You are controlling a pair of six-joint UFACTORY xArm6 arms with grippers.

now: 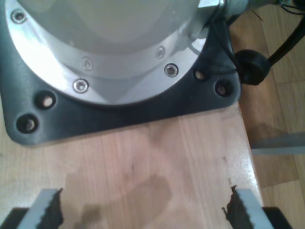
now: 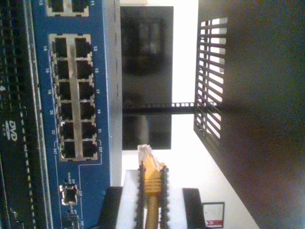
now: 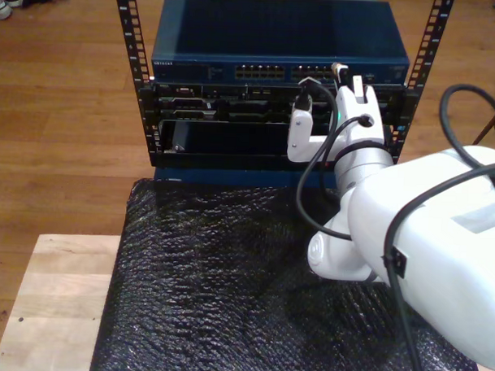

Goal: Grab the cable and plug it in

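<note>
The thin yellow-orange network cable (image 2: 151, 191) with its small clear plastic plug (image 2: 144, 153) is pinched between the serrated fingers (image 2: 164, 195) of my second tool (image 2: 151, 186). The plug tip is just beside the blue switch (image 2: 102, 95), near its block of dark ports (image 2: 73, 95) but not inside one. My first tool (image 1: 143, 210) stands open above the pale wooden counter (image 1: 157, 157), before a grey arm base plate (image 1: 119, 114).

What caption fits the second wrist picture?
My second gripper holds the yellow cable beside the blue switch.
</note>
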